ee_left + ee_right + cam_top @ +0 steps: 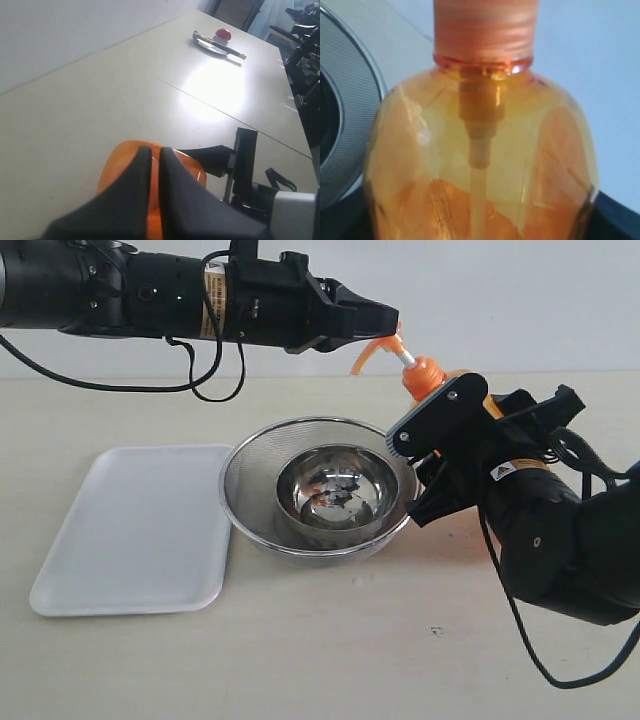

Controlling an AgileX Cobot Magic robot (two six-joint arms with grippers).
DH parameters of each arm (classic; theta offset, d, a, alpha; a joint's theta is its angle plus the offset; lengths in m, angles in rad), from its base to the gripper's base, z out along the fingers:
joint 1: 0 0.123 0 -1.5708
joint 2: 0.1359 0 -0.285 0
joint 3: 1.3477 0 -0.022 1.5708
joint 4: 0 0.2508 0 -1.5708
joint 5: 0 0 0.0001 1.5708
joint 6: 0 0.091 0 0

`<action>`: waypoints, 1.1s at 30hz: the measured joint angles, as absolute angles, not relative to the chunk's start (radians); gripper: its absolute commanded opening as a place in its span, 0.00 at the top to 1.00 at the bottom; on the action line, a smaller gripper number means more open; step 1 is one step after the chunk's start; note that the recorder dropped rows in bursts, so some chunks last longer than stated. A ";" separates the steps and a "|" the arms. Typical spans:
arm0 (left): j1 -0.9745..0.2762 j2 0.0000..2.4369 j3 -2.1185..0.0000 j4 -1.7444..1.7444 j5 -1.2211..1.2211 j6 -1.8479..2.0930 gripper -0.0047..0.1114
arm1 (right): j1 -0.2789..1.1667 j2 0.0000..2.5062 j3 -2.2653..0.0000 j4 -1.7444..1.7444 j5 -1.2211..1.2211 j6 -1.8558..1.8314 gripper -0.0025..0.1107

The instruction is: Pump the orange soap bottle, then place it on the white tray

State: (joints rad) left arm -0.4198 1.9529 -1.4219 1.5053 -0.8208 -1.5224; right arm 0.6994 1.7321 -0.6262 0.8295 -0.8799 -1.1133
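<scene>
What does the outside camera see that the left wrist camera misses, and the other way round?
Only the exterior view shows the white tray and the mesh strainer with the steel bowl sitting inside it. Only the left wrist view shows a distant plate carrying a red object. Both show the orange soap bottle, with the shut left gripper over its pump head, and the pale table.

The right gripper (488,410) hides the orange soap bottle (425,375) below its collar; the right wrist view cuts off its pump head and base. Far beyond the bottle, a small red object (222,34) cannot be identified.
</scene>
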 measured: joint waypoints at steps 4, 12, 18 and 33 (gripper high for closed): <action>-0.420 1.953 -1.422 1.505 -0.821 -1.522 0.92 | 0.699 1.732 -0.626 0.827 -0.880 -1.111 0.98; -0.420 1.953 -1.422 1.507 -0.821 -1.522 0.92 | 0.699 1.732 -0.626 0.825 -0.880 -1.109 0.98; -0.420 1.953 -1.422 1.509 -0.821 -1.527 0.92 | 0.699 1.732 -0.626 0.823 -0.880 -1.107 0.98; -0.420 2.012 -1.426 1.478 -0.822 -1.537 0.92 | 0.696 1.734 -0.617 0.832 -0.880 -1.122 0.98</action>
State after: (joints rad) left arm -0.4198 2.0117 -1.4258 1.4784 -0.8219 -1.5375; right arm 0.6958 1.7339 -0.6174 0.8318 -0.8799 -1.1218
